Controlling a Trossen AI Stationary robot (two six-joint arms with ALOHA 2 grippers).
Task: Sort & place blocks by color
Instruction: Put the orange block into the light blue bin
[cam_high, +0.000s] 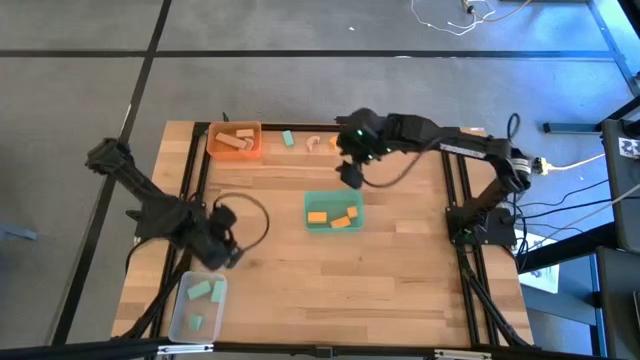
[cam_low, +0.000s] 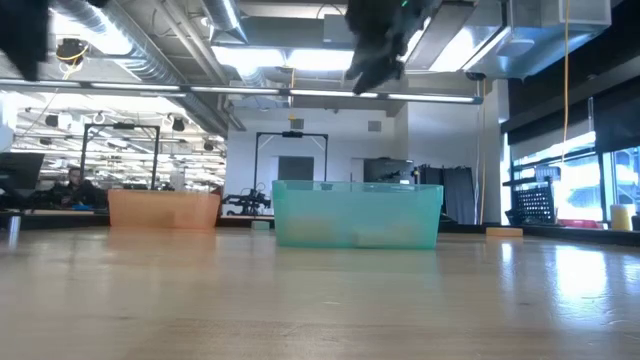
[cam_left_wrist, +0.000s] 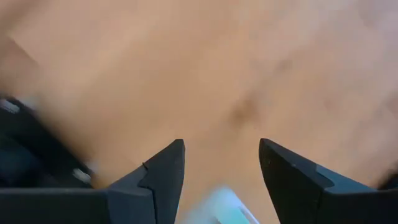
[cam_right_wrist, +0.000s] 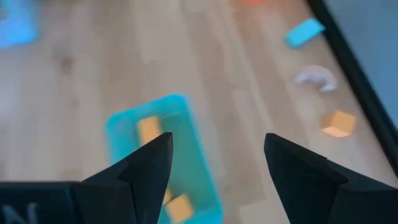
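Observation:
Four loose blocks lie near the table's far edge: a mint-green one, a pale wood arch and two orange ones. Orange blocks lie in the green tray. Pale blocks sit in the orange tray, and mint-green blocks in the clear tray. My right gripper hangs open above the green tray's far end, raised off the table. My left gripper is open just beyond the clear tray.
The three trays stand apart: orange at the far left, green at the middle, clear at the near left corner. Bare wood lies between them and across most of the table's right half. Black rails run along the left and right edges.

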